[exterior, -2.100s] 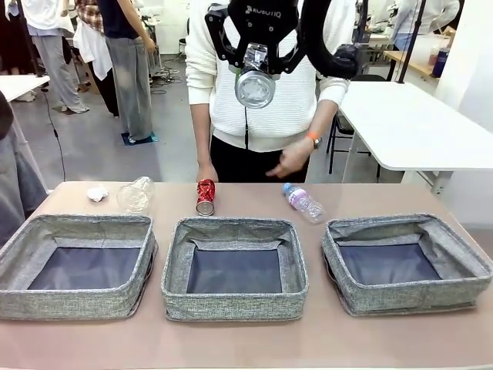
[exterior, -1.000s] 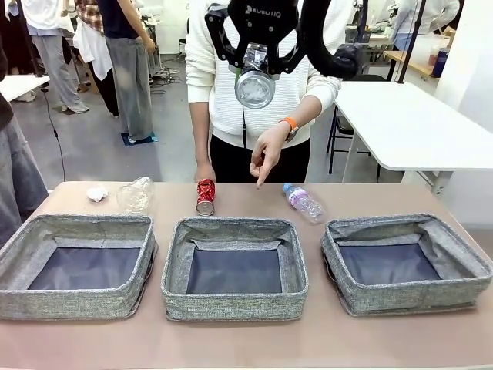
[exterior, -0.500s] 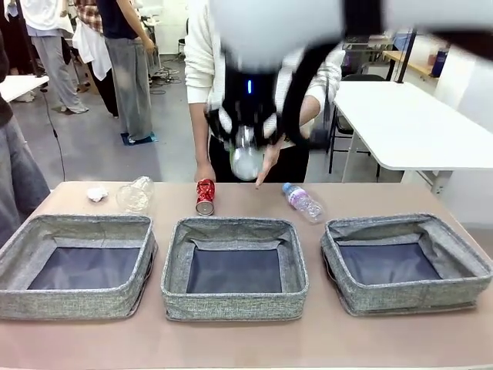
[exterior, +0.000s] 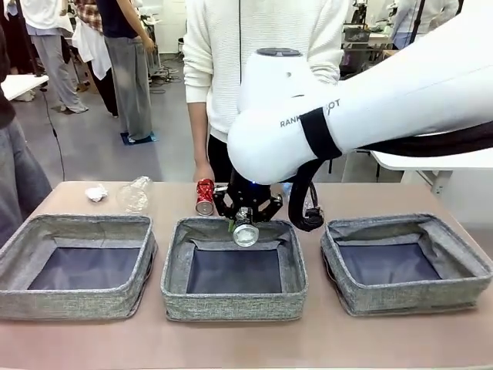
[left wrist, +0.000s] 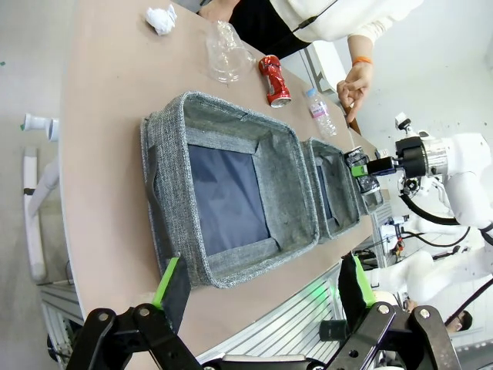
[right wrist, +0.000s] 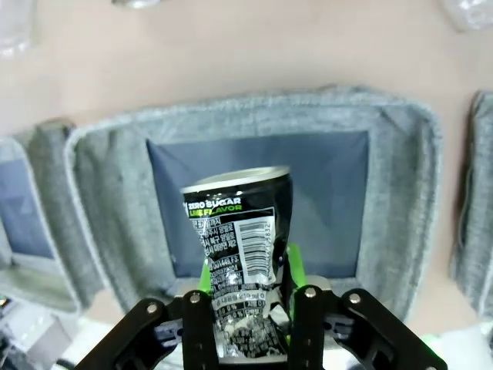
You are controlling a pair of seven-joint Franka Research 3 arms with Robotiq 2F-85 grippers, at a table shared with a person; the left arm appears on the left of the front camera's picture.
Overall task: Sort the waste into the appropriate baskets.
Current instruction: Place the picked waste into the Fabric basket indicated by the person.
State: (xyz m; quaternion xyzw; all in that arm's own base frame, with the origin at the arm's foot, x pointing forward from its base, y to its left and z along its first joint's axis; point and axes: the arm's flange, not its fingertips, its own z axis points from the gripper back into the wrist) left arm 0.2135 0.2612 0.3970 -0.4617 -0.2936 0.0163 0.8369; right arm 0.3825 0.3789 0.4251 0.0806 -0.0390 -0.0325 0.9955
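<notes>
My right gripper (exterior: 245,221) is shut on the black-and-silver can (exterior: 246,233) and holds it low over the back part of the middle basket (exterior: 176,258). The right wrist view has that can (right wrist: 240,231) upright between the green pads, with the basket's grey wall (right wrist: 108,193) around it below. On the table behind the baskets lie a red can (exterior: 205,195), a clear plastic container (exterior: 136,193) and a white paper ball (exterior: 97,193). A clear bottle (left wrist: 318,112) lies near the person's hand (left wrist: 353,81). My left gripper (left wrist: 262,285) is open, off to the side of the left basket (left wrist: 166,154).
The left basket (exterior: 77,225) and right basket (exterior: 408,225) hold nothing. A person in a white sweater (exterior: 262,54) stands at the far edge. My white right arm (exterior: 370,100) crosses the picture from the right. Other people stand behind at left.
My right arm has come down from high near the camera, bringing the can to just above the middle basket. The person's pointing hand is now behind the arm in the front view.
</notes>
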